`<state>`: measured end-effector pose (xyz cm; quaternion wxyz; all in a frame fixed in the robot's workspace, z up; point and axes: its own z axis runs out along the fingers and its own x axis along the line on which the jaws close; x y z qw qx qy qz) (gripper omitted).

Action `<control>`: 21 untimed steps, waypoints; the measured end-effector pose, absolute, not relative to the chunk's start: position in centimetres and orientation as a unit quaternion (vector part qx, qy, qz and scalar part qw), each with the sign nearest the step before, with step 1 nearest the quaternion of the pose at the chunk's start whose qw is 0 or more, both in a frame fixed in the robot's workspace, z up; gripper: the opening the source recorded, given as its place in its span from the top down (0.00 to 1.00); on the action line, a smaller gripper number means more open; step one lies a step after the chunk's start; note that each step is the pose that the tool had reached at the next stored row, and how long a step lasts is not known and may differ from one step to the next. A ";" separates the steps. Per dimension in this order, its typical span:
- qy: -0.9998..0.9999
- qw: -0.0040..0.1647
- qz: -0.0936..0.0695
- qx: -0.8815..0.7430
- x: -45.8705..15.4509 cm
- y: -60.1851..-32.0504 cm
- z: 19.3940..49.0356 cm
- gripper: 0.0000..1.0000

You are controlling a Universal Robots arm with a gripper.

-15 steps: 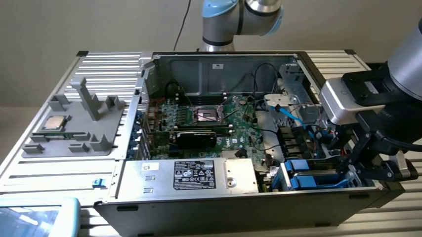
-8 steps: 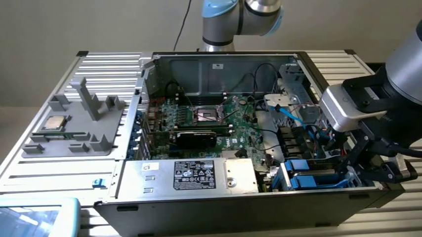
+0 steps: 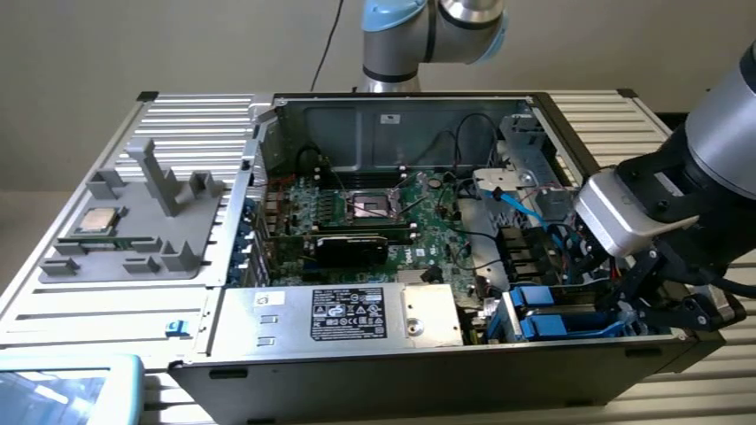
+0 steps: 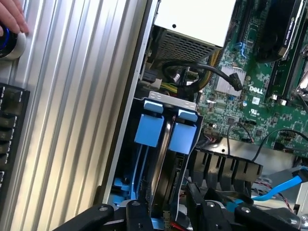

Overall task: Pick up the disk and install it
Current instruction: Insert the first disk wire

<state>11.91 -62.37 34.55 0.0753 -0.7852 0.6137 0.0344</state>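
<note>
Seemingly the disk (image 4: 185, 138) stands on edge in the bay (image 4: 171, 98), just beside a second blue-bracketed drive (image 4: 149, 130). The gripper (image 4: 168, 216) sits at the disk's near end; whether it clamps the disk I cannot tell. Seating it well, I judge, calls for a straight push along the rails, with the disk upright and clear of the neighbour and the black cables (image 4: 202, 72).

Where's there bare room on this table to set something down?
Bare ribbed table beyond the grey tray, and past the case's back corner on the exterior view's right. Crowded: the blue drive bay at the hand.
</note>
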 end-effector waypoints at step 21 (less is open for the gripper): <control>0.591 0.089 0.053 -0.800 13.0 -62.3 33.6 0.58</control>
